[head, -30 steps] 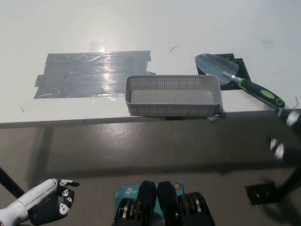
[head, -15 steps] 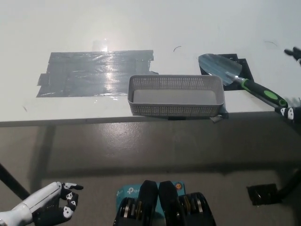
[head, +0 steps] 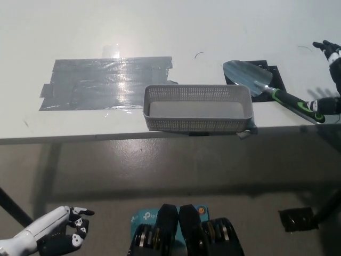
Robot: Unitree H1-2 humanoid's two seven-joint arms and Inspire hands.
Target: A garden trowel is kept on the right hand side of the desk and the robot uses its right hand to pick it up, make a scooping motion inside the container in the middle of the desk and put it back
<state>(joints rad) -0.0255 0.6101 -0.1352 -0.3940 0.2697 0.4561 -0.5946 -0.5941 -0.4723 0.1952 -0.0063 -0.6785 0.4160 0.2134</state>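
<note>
The garden trowel (head: 287, 100) lies flat near the table's (head: 160, 26) right edge, just beside the container (head: 197, 124). The reach-to-grasp step is judged still under way: the right hand (head: 334, 80) is moving well above the table, fingers (head: 326, 47) spread, nothing gripped. Closure around the handle is required after the reach. The left hand (head: 56, 234) rests below the table's near edge.

Desk (head: 160, 26): smooth white top, semi-gloss, showing glare. Tape (head: 106, 82): grey, shiny, wrinkled. Basket (head: 197, 124): matt grey perforated plastic. Trowel (head: 250, 77): shiny metal blade, black-and-green plastic handle.
</note>
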